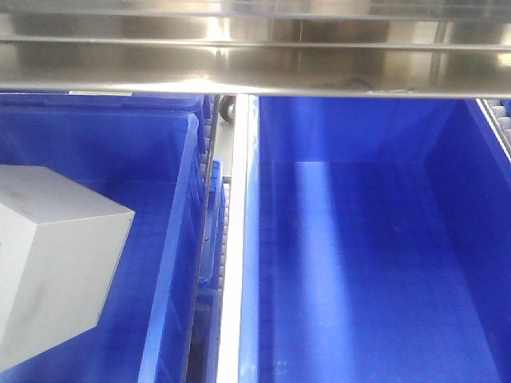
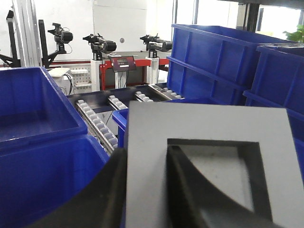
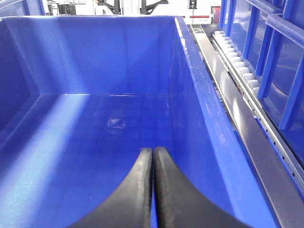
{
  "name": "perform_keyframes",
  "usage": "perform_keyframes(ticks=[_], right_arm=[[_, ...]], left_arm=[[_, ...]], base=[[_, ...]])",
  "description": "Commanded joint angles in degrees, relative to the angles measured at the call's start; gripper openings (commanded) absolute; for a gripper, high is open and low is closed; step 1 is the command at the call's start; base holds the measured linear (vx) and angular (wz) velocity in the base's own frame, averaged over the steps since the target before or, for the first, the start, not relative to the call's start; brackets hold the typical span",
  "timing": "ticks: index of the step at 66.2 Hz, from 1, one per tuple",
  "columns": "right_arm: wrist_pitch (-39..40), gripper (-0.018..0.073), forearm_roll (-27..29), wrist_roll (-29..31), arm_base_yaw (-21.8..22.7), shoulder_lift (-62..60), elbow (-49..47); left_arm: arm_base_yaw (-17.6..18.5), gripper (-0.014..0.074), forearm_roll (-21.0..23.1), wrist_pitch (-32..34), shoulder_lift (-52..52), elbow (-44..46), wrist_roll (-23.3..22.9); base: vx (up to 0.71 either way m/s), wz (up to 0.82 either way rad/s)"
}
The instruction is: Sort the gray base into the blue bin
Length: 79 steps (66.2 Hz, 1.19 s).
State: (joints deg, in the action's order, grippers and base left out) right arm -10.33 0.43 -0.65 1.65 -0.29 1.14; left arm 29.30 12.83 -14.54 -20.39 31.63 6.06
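Left wrist view: the left gripper [image 2: 146,154] pinches the recess wall of the matte gray base [image 2: 213,121]. The right gripper [image 3: 153,156], pressed together, hangs above the blue bin [image 3: 109,52].

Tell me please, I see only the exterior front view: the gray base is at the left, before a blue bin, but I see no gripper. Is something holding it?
Observer: Yes. In the left wrist view, the left gripper is shut on the gray base, pinching one of its walls.
Operator: Where exactly are the fingers?
Observer: One finger is outside that wall. The other is inside the square recess, which faces the wrist camera.
Operator: And the right arm?
Observer: In the right wrist view, the right gripper is shut, holds nothing, and is above the floor of a blue bin.
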Motion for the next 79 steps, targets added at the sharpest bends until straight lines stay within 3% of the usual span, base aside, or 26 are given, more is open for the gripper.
perform_keyframes(ticks=[1, 79], right_arm=[[1.7, -0.0005, -0.4, 0.6, 0.1, 1.0, 0.6], [1.7, -0.0005, -0.4, 0.6, 0.1, 1.0, 0.6]], left_arm=[[0.1, -0.0006, 0.7, 5.9, -0.3, 1.7, -0.4], [0.1, -0.0006, 0.7, 5.9, -0.3, 1.7, -0.4]], base=[[0.00, 0.00], [-0.02, -0.01]])
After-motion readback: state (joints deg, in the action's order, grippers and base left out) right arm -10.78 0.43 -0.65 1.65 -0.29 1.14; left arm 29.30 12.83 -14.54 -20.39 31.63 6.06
